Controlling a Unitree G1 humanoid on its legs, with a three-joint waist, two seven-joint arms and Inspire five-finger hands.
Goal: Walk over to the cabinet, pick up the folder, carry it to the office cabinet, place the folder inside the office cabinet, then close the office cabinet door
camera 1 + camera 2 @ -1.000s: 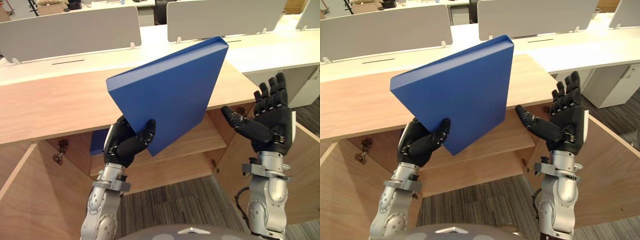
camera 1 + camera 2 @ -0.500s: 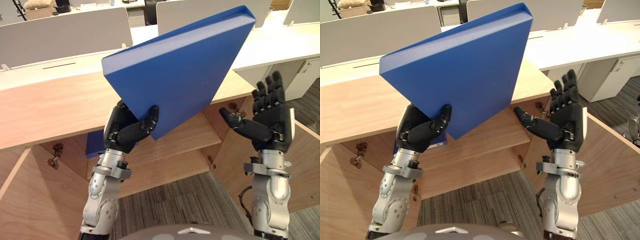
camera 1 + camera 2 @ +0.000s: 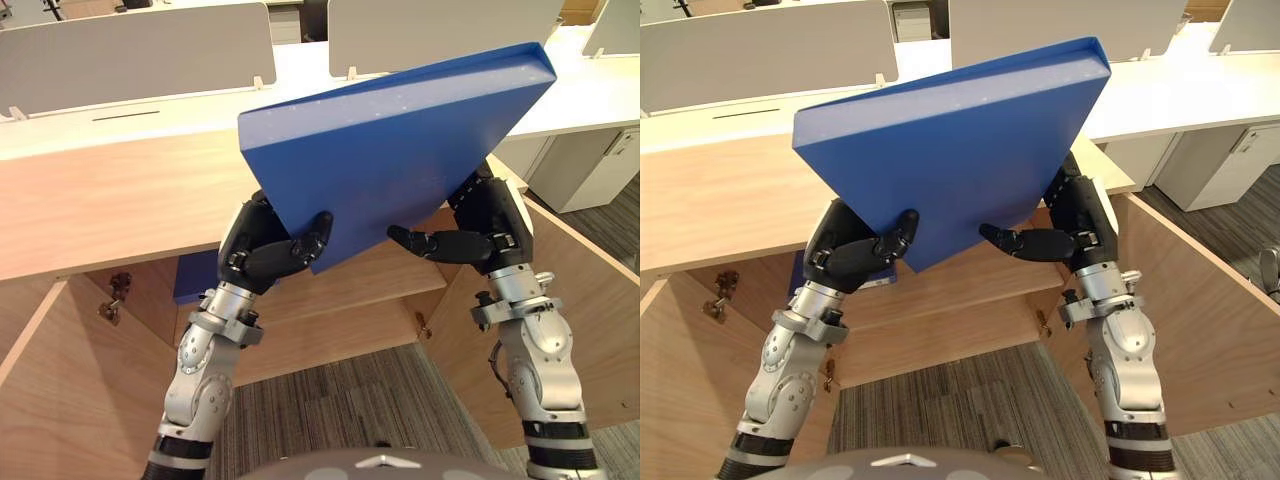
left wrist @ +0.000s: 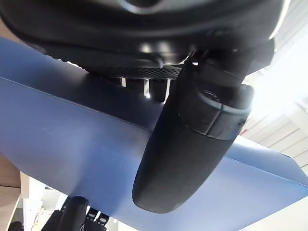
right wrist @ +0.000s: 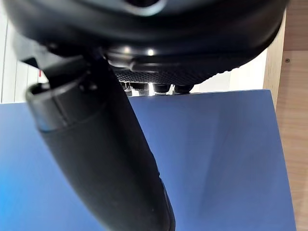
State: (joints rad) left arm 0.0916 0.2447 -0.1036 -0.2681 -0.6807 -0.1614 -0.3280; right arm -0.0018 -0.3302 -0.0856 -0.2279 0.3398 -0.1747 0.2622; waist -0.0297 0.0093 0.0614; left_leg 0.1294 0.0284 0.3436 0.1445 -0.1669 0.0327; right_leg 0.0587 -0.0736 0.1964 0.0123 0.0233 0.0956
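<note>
Left eye view: holds the blue folder (image 3: 400,150) aloft and tilted above the open cabinet (image 3: 100,200), probably to swing it in onto the shelf (image 3: 400,275). Clamps left hand (image 3: 262,250) on its near-left corner and holds right hand (image 3: 490,225) open at its right edge, thumbs in front. Counts two folders: this one, plus a second folder (image 3: 195,278) on the shelf at left. Counts two doors open, left door (image 3: 60,390) and right door (image 3: 590,300).

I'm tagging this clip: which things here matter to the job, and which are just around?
Job: blue folder, pinched by left hand; right hand, open at its edge; wooden cabinet, doors open.
Around: blue item on the cabinet shelf; grey desk dividers; white desks.
</note>
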